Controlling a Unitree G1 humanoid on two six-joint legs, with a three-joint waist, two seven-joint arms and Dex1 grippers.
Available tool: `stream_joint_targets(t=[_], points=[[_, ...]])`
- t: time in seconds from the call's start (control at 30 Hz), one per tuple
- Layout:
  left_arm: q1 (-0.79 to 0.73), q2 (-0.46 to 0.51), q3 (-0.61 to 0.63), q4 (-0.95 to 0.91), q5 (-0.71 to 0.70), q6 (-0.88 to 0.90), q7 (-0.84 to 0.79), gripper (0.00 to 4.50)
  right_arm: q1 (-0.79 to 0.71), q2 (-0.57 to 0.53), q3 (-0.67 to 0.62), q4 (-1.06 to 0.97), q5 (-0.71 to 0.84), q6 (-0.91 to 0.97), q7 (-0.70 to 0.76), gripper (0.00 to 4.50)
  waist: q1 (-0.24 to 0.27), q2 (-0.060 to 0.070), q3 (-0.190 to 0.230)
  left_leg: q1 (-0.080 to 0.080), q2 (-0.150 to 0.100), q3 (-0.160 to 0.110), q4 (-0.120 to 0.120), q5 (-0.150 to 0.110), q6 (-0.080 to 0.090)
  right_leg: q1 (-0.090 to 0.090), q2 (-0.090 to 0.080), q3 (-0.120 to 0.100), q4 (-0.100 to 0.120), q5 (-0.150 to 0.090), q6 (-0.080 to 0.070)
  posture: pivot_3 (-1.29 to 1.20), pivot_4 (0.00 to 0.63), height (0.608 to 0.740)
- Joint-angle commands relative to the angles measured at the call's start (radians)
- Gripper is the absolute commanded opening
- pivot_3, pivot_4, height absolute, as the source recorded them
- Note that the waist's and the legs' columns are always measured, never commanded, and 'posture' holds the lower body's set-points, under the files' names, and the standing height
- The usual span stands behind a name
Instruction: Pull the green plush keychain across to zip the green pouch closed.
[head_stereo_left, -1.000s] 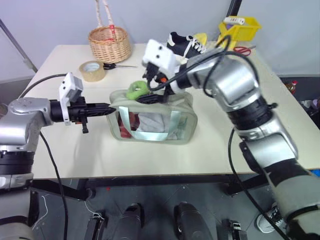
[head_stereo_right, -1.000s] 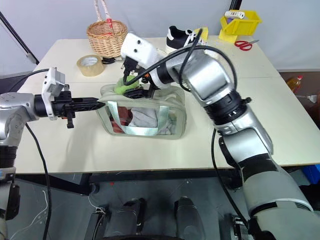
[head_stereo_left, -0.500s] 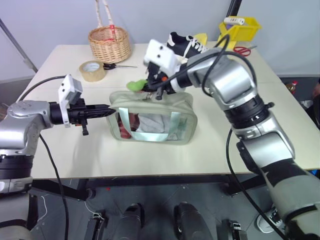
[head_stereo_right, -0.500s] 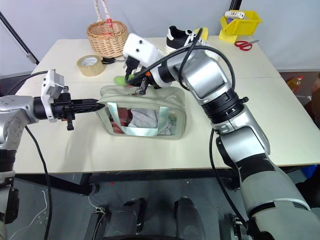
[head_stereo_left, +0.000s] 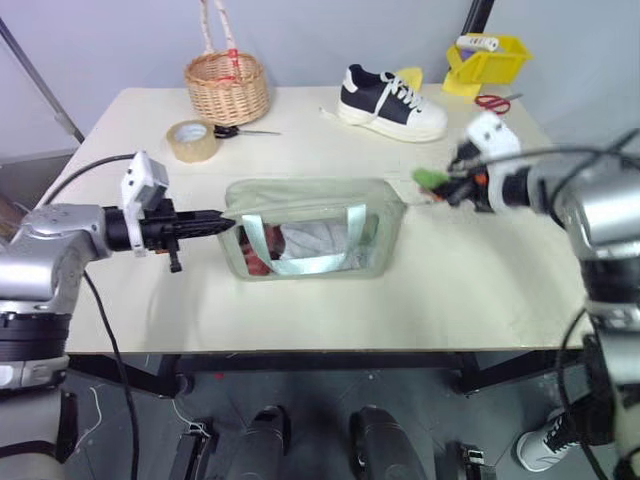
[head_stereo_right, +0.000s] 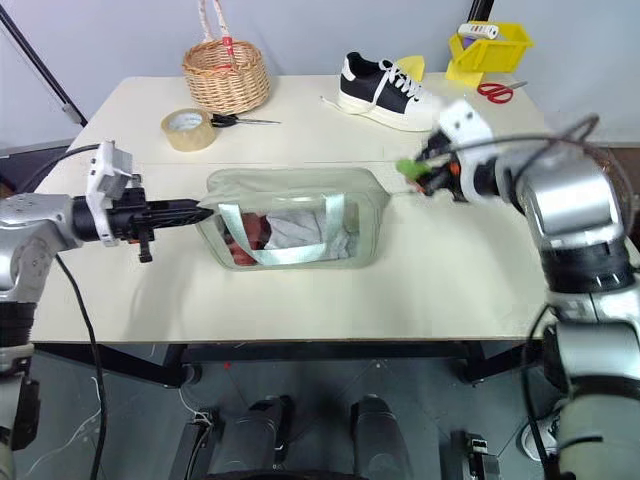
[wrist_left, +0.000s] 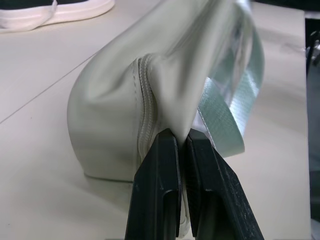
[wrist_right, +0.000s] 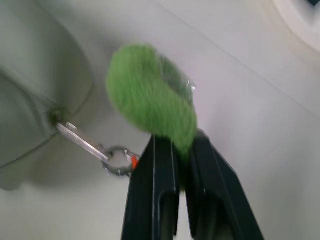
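My right claw (head_stereo_left: 447, 187) grips the fuzzy lime-green plush keychain (head_stereo_left: 430, 178) past the soft sage-green zip pouch (head_stereo_left: 312, 230), which looks zipped, while my left claw (head_stereo_left: 220, 222) pinches its other end.

the green plush keychain (wrist_right: 150, 102) is fuzzy, on a shiny metal clasp (wrist_right: 92, 148). the green pouch (head_stereo_left: 310, 205) is matt fabric with a glossy clear window. the table (head_stereo_left: 470, 290) is smooth and matt.

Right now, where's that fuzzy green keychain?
The green plush keychain is pinched in the right pincer, just past the green pouch's right end, in front of the sneaker.
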Motion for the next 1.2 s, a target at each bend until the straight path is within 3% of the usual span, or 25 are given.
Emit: stream_joint_targets(t=[0.03, 0.17, 0.33, 0.57, 0.67, 0.87, 0.97, 1.07, 1.2], points=[[0.031, 0.046, 0.063, 0.032, 0.005, 0.024, 0.032, 0.00, 0.162, -0.169, -0.012, -0.028, -0.160, -0.041, -0.103, 0.04, -0.001, 0.000, 0.000, 0.000, 0.000, 0.000, 0.000, 0.000, 0.000, 0.000, 0.000, 0.000, 0.000, 0.000, 0.000, 0.00, 0.150, 0.695], [0.032, 0.047, 0.058, 0.025, -0.009, 0.032, 0.047, 0.00, 0.245, -0.088, -0.016, -0.161, -0.081, 0.002, -0.132, 0.04, -0.001, 0.000, -0.001, 0.003, 0.001, 0.000, 0.000, 0.000, 0.000, 0.003, 0.001, 0.000, 0.000, 0.000, 0.000, 0.00, 0.150, 0.695], [0.016, 0.056, 0.052, 0.030, -0.018, 0.036, 0.050, 0.00, 0.166, 0.098, -0.058, -0.207, 0.007, 0.117, -0.187, 0.04, -0.006, 0.000, -0.001, 0.008, 0.002, 0.000, 0.000, 0.000, 0.000, 0.007, 0.003, 0.001, 0.000, 0.000, -0.001, 0.00, 0.150, 0.695], [0.009, 0.064, 0.050, 0.032, -0.020, 0.030, 0.043, 0.00, 0.065, 0.223, -0.164, -0.186, 0.087, 0.225, -0.216, 0.04, -0.009, 0.000, -0.001, 0.010, 0.002, 0.000, -0.004, 0.000, 0.000, 0.007, 0.002, 0.001, 0.000, 0.000, -0.001, 0.00, 0.150, 0.695], [0.002, 0.064, 0.051, 0.028, -0.028, 0.029, 0.041, 0.00, 0.042, 0.207, -0.197, -0.224, 0.152, 0.283, -0.174, 1.06, -0.005, 0.000, -0.001, 0.010, 0.002, 0.000, -0.006, 0.000, 0.000, 0.007, 0.002, 0.001, -0.001, 0.000, -0.001, 0.00, 0.150, 0.695], [-0.014, 0.061, 0.034, 0.017, -0.037, 0.024, 0.013, 0.00, 0.068, 0.033, -0.243, -0.278, 0.279, 0.183, 0.036, 4.14, 0.000, 0.000, 0.000, 0.009, 0.002, 0.000, -0.007, 0.000, 0.000, 0.007, 0.001, 0.001, -0.002, 0.000, 0.000, 0.00, 0.150, 0.695], [-0.028, 0.071, 0.016, 0.032, -0.014, 0.008, -0.012, 0.00, 0.085, -0.026, -0.258, -0.279, 0.309, 0.076, 0.131, 4.14, -0.001, 0.000, 0.000, 0.010, 0.002, 0.001, -0.007, 0.000, 0.000, 0.007, 0.002, 0.001, -0.003, 0.000, 0.000, 0.00, 0.150, 0.695], [-0.067, 0.087, 0.011, 0.062, -0.007, 0.019, -0.045, 1.06, 0.086, -0.081, -0.251, -0.273, 0.336, -0.005, 0.232, 4.18, -0.003, 0.000, 0.000, 0.010, 0.002, 0.001, -0.008, 0.000, 0.000, 0.007, 0.002, 0.001, -0.003, 0.000, 0.000, 0.00, 0.150, 0.695], [-0.109, 0.121, 0.017, 0.077, -0.037, 0.079, -0.109, 3.02, 0.075, -0.121, -0.245, -0.261, 0.368, -0.053, 0.313, 4.18, -0.001, 0.000, 0.000, 0.010, 0.002, 0.001, -0.008, 0.000, 0.000, 0.007, 0.002, 0.001, -0.003, 0.000, 0.000, 0.00, 0.150, 0.695]])
